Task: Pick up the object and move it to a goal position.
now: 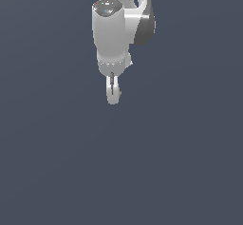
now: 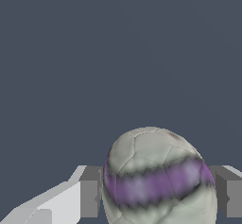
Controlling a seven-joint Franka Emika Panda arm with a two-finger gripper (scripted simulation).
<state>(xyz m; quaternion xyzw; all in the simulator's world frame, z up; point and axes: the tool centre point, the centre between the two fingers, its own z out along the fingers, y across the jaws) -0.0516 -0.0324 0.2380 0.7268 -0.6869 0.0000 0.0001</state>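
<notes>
your gripper [image 2: 156, 197] is clamped on the object [image 2: 158, 176], a pale ball w/ a purple band, one dark finger [image 2: 90, 197] pressed on each side. behind it just plain grey floor [image 2: 118, 53]. exterior view: arm [image 1: 111, 32] hangs straight down, ball not discernible there.
</notes>
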